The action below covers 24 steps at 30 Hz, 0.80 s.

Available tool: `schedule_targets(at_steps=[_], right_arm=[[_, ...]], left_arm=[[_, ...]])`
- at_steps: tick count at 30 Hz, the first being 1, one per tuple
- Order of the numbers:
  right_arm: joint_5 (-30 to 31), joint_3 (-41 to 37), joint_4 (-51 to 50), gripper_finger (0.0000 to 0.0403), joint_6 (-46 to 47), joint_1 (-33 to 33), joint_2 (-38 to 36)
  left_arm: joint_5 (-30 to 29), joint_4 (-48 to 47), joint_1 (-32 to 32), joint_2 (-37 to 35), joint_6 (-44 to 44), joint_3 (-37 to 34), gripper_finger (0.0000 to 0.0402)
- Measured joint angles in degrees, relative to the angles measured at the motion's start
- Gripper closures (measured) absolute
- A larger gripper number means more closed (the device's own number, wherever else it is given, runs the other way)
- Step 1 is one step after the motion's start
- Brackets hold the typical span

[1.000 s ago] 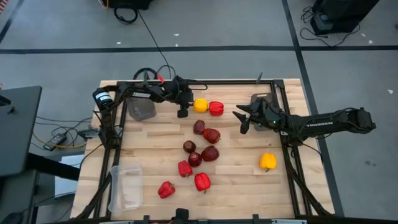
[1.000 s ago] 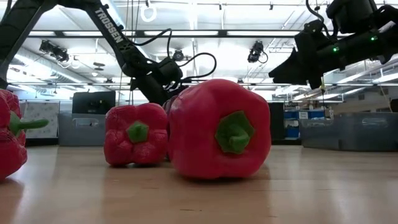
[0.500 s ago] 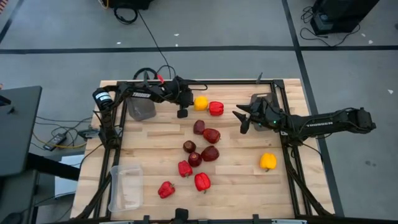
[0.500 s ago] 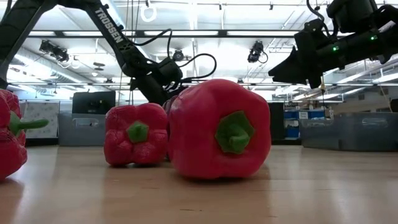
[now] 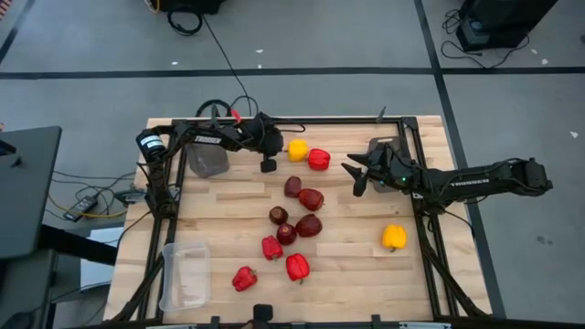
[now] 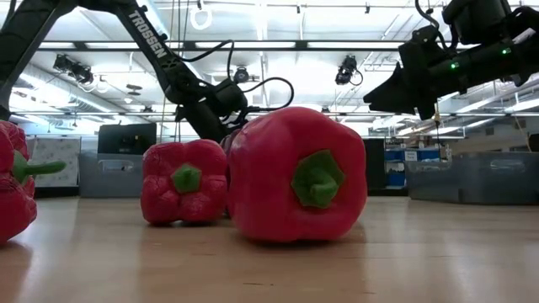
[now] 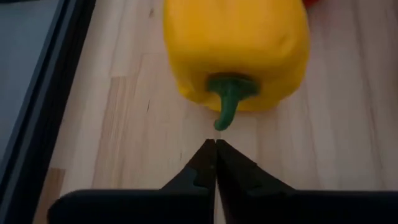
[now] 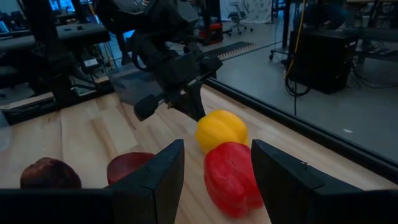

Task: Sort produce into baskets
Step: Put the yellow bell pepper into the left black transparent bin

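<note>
L gripper point(image 7: 216, 144) sits at the table's far edge, fingertips pressed together w/ nothing between them, tips just short of the green stem of a yellow pepper point(image 7: 239, 46). Stem points at the tips; whether it touches them I can't tell. In the high view that pepper point(image 5: 297, 150) lies just beside a red pepper point(image 5: 318, 159), the two touching or nearly so. L gripper point(image 5: 269, 166) is between them and a grey tray point(image 5: 207, 161) at the far-left corner.

R gripper point(image 5: 357, 184) hangs above the table's far-right part, fingers apart, holding nothing; right wrist view shows both dark fingers point(image 8: 153, 172) w/ a clear gap, looking toward the same yellow + red pair. 2nd grey tray point(image 5: 382, 149) is partly under the R arm at the far edge.

2nd yellow pepper point(image 5: 394, 238) lies alone on the right side, well apart from the rest. Mid-table: maroon fruits point(image 5: 292, 186) in a loose cluster running toward the near side. Red peppers point(image 5: 297, 267) lie nearer the front edge, one point(image 5: 244, 279) off to the left. Clear tray point(image 5: 186, 275) is at the near-left corner, nothing seen in it.

Low view: big red pepper point(image 6: 296, 174) w/ green stem facing the camera, a smaller one point(image 6: 184, 182) just behind it to the side, another cut off at the frame edge.
</note>
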Motion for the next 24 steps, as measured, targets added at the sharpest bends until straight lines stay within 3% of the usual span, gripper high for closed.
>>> schedule_targets(at_steps=[12, 17, 24], right_arm=[[-1.36, 0.00, 0.00, 0.0206, 0.93, 0.00, 0.00], [-1.38, -0.02, -0.01, 0.0206, 1.27, 0.11, -0.02], [-1.40, -0.02, 0.03, 0.0206, 1.25, 0.17, -0.02]], left_arm=[[2.64, 4.57, -0.93, 1.09, 0.54, 0.00, 0.0208], [0.23, 6.60, -1.96, 4.24, -0.37, -0.04, 0.0221], [-0.66, 7.15, -2.01, 5.11, -0.87, -0.01, 0.0303]])
